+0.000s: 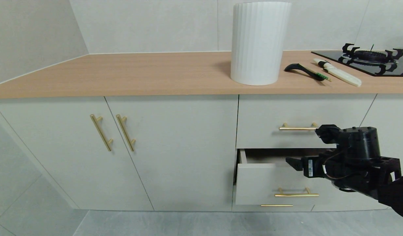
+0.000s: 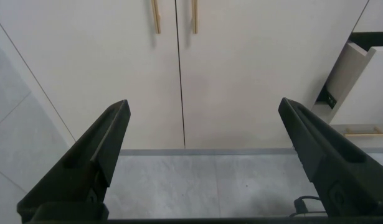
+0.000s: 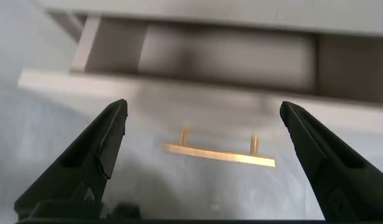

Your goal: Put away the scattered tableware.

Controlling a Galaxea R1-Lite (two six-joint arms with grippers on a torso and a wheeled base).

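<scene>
One drawer [image 1: 263, 183] ajar, right jaws spread

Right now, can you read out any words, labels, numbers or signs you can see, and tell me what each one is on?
No text here can be read.
White sticker on the right gripper: print too small to read.
White ribbed container, open drawer, cabinet doors: no print visible.

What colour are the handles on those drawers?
Gold, brass-like; the open drawer's handle shows best in the head view.
</scene>
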